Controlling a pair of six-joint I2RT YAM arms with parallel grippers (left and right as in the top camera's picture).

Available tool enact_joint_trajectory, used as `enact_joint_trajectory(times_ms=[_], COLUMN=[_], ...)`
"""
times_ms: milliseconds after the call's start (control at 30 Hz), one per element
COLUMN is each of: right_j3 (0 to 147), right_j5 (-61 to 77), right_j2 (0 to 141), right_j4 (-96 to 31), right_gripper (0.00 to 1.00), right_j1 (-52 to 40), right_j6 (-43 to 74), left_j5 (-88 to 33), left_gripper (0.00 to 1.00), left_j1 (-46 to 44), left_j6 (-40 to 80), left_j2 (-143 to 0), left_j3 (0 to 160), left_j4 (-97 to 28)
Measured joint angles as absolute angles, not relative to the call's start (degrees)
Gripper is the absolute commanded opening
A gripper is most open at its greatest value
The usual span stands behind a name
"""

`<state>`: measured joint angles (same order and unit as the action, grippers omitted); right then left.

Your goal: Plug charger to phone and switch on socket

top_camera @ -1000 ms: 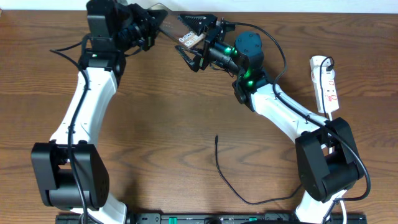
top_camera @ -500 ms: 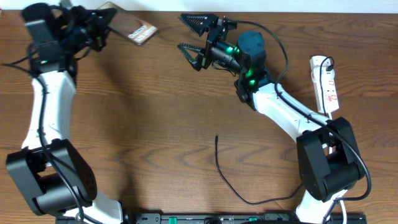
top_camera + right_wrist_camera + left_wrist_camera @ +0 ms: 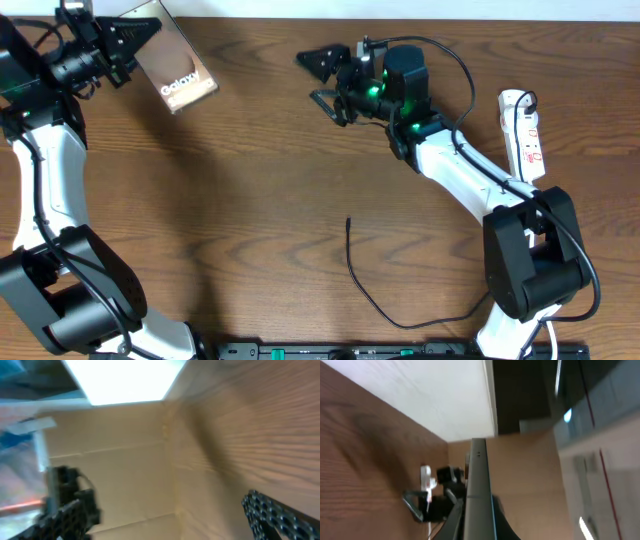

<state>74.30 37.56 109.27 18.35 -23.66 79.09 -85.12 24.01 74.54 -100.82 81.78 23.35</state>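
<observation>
My left gripper (image 3: 128, 40) is at the table's far left corner, shut on one end of the phone (image 3: 176, 72), a brown slab with white "Galaxy" text held above the wood. In the left wrist view the phone (image 3: 479, 491) shows edge-on between my fingers. My right gripper (image 3: 318, 78) hangs open and empty at the top centre, well apart from the phone. Its dark fingers (image 3: 281, 516) stand wide in the right wrist view. The charger (image 3: 372, 296) lies loose on the table, tip toward the middle. The socket (image 3: 525, 135) lies at the right edge.
The wooden table (image 3: 250, 200) spreads between the arms. A pale wall runs along its far edge (image 3: 420, 395). My right arm's white links (image 3: 460, 175) cross between the charger and the socket. A black rail (image 3: 330, 350) lines the front edge.
My left arm has swung from the top centre to the far left corner, carrying the phone away from the right gripper. The right gripper stayed open and drew back slightly to the right.
</observation>
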Motion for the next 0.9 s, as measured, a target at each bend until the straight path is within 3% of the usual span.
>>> enact_joint_trajectory(times_ms=[267,567,900], right_j3=[76.25,87.39,88.53], right_j5=[36.64,25.8,15.88], right_j2=[109.3,109.27,109.36], right_j4=[-6.7,-37.1,-53.23], right_gripper=[0.99,0.99,0.99], right_j1=[-23.66,-23.73,-26.92], right_j6=[62.41,48.42,44.71], left_j5=[-88.47,-88.64,-88.64], left_gripper=[0.07,0.07,0.08], left_j1=[23.97,23.97,23.97], left_j6=[73.38,70.06,68.66], left_j2=[-100.82,-100.82,-100.82], left_j3=[81.78,81.78,81.78], left_j4=[24.27,24.29,24.29])
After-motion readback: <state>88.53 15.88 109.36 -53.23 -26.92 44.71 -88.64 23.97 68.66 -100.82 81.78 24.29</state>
